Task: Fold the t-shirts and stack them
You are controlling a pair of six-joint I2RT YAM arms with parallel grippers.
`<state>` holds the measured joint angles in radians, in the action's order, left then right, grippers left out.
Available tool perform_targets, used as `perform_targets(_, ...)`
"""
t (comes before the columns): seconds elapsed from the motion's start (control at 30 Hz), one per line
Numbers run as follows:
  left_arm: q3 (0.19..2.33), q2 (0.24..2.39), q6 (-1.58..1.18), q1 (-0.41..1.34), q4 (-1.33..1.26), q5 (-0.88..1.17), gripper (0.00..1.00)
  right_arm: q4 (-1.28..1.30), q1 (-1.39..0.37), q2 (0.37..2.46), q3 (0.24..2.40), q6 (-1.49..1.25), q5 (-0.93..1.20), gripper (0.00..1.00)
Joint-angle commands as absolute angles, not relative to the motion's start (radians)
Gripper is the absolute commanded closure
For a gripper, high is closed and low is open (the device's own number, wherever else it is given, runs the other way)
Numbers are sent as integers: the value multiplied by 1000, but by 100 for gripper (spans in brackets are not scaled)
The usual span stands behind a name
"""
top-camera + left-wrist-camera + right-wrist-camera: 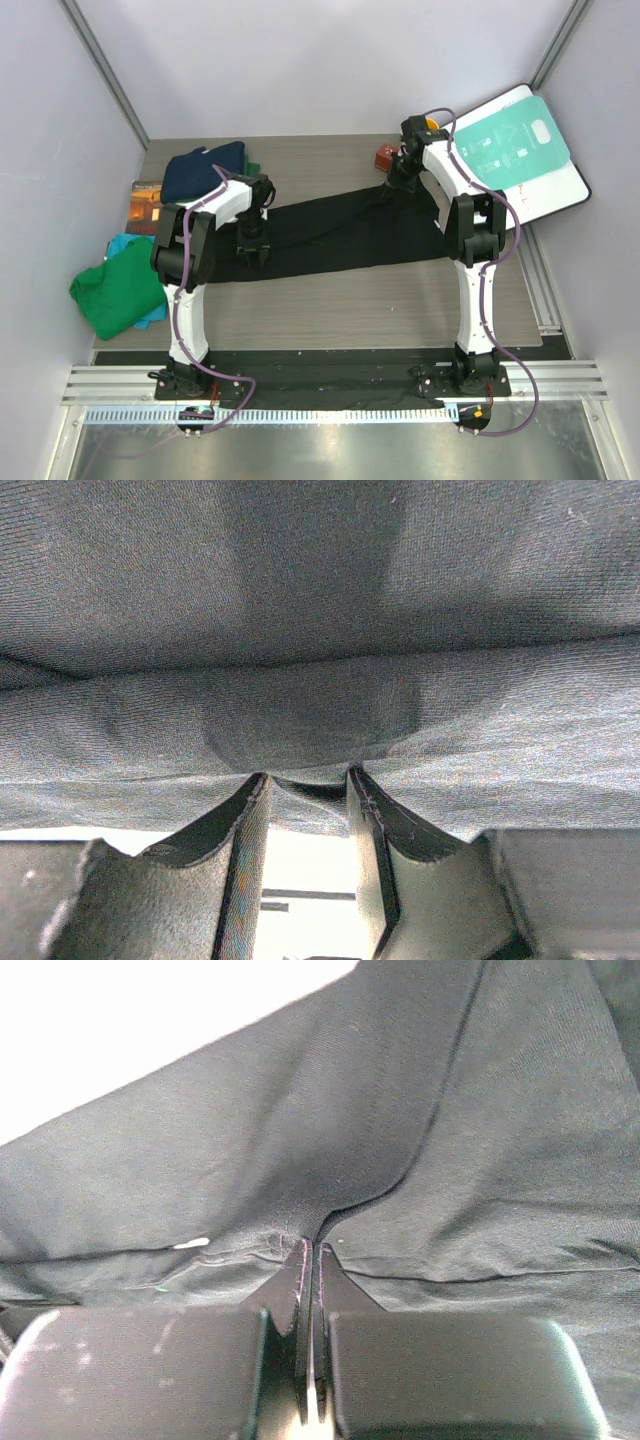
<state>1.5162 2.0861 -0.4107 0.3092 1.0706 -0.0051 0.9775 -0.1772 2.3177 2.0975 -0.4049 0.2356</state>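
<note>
A black t-shirt [340, 230] lies stretched as a long band across the table between both arms. My left gripper [252, 245] is at its left end. In the left wrist view the jaws of the left gripper [307, 776] stand partly apart, with a fold of the black t-shirt [320, 630] lying loose between the tips. My right gripper [398, 172] is at the far right end. Up close, the right gripper [312, 1248] is shut tight on an edge of the black t-shirt [400, 1110]. A navy t-shirt [205, 170], a green t-shirt [120, 290] and a teal t-shirt [122, 245] lie bunched at the left.
A teal-and-white flat board [520, 150] leans at the back right. A small brown picture book [145, 205] lies at the left, beside the navy t-shirt. A small reddish object [387, 157] sits near the right gripper. Grey walls close in the table on three sides.
</note>
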Motion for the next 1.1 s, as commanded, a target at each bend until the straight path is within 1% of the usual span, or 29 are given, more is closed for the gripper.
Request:
perform_targets(0.0,1505,2115,-403,308,1017,-3,63,986,-184,2321,2195,-431,267,99)
perform_targets(0.2,1500,2111,-403,308,1016,23,64,962,-187,2381,2276,-459,285,99)
perform_targets(0.27,1500,2109,-403,308,1015,23,63,942,-189,2402,2289,-483,333,99)
perform_targets(0.3,1494,2108,-402,308,1012,25,64,916,-193,2419,2289,-488,354,93)
perform_targets(0.33,1491,2106,-403,308,1011,25,63,905,-196,2430,2289,-491,382,78)
perform_targets(0.43,1470,2097,-405,308,1000,28,63,874,-218,2445,2286,-499,431,64)
perform_targets(0.53,1451,2091,-407,308,993,29,63,825,-238,2416,2257,-486,455,62)
perform_targets(0.67,1447,2088,-408,308,986,32,64,772,-241,2349,2224,-479,462,62)
perform_targets(0.83,1460,2086,-408,308,986,40,64,758,-241,2244,2155,-411,445,62)
perform_targets(0.9,1466,2083,-408,308,989,37,64,781,-241,2218,2103,-382,443,64)
perform_targets(0.97,1470,2066,-408,308,992,35,64,843,-242,2188,2048,-358,425,69)
perform_targets(1.03,1467,2048,-408,310,989,31,63,891,-248,2145,1998,-322,350,69)
perform_targets(1.07,1465,2030,-408,308,989,26,63,909,-252,2125,1924,-312,332,69)
